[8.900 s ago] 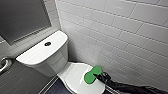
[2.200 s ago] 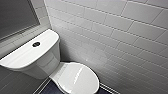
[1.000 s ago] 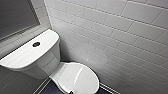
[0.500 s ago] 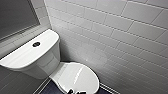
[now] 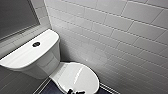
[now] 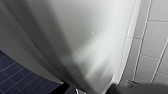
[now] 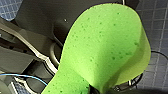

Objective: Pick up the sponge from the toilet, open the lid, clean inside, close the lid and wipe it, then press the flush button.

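The sponge [image 7: 105,45] has left the toilet's closed lid [image 5: 77,77], where it lay beside a dark arm some seconds ago, and the head camera has swung since then to take in more of the right-hand wall. The sponge now hangs in the air over the robot's dark base [image 7: 37,20] and the blue floor tiles [image 7: 155,25], near the robot and clear of the toilet [image 5: 32,57]. The right gripper [image 7: 96,89] pinches it at its narrow middle, though the foam covers the fingers themselves. It curls over on itself into a broad flap, so I judge it light, soft and very pliant, with open pores that should grip well and not slip. Held by its narrow middle it offers a wide face for wiping but little stiffness for pushing. Whether it is wet cannot be told. On the tank top to the far left, the flush button [image 5: 36,44] sits untouched. A dark bit of arm [image 5: 75,91] pokes in at the lid's near edge, cut off, and I cannot tell which arm it is. The left wrist view looks close along glossy white ceramic; dark shapes [image 6: 70,89] at its edge are blurred, but the left gripper is fully open.
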